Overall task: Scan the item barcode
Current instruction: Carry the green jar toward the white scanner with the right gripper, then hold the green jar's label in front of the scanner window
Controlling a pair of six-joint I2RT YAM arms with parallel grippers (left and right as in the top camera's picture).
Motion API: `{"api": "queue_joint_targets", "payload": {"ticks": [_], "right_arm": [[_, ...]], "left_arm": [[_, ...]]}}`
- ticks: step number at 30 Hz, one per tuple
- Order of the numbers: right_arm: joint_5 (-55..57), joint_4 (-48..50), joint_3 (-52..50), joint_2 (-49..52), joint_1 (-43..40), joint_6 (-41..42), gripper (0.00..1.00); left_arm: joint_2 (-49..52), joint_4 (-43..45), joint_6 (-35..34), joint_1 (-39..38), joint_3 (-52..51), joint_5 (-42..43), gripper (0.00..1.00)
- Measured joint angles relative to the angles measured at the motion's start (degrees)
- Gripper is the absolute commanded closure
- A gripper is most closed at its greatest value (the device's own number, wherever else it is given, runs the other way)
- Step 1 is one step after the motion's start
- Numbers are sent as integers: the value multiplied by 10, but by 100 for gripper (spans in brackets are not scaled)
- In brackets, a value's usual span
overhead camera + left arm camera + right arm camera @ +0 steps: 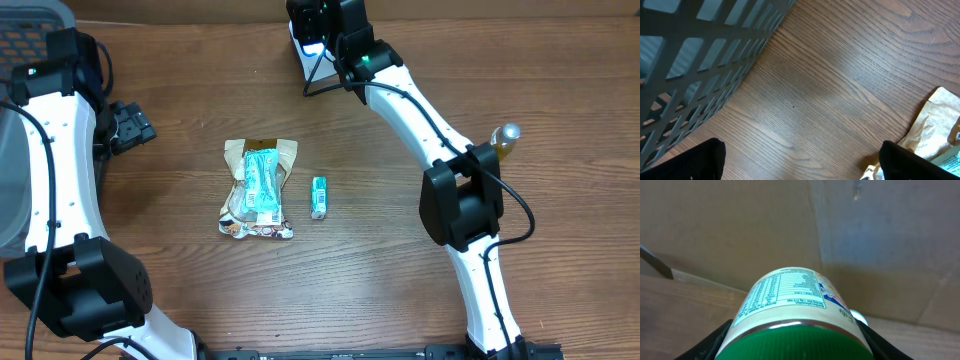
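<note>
A round jar [790, 300] with a green lid [795, 342] and a cream label printed with a nutrition table fills the right wrist view. My right gripper [795, 345] is shut on it, one dark finger on each side of the lid end. From overhead, the right gripper [325, 28] is at the table's far edge, right over a white scanner [308, 48] that glows blue on the table; the jar itself is hidden under the arm. My left gripper [130, 125] hangs open at the left, with bare wood between its fingers [682, 162].
A brown snack bag [258, 195] with a teal packet [262, 180] on top lies mid-table, its corner showing in the left wrist view [940, 125]. A small teal item [319, 197] lies beside it. A grey basket [700, 60] stands far left. A silver-capped bottle [503, 140] is at the right.
</note>
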Motion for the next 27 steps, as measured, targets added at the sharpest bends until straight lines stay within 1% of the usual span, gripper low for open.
{"api": "queue_joint_targets", "payload": {"ticks": [9, 19, 27], "right_arm": [[1, 86, 0, 41, 0, -11, 65], [17, 147, 0, 85, -11, -14, 62], [21, 155, 0, 99, -20, -14, 62]], "left_arm": [[0, 0, 0, 0, 0, 0, 0], [0, 0, 0, 0, 0, 0, 0], [0, 0, 0, 0, 0, 0, 1]]}}
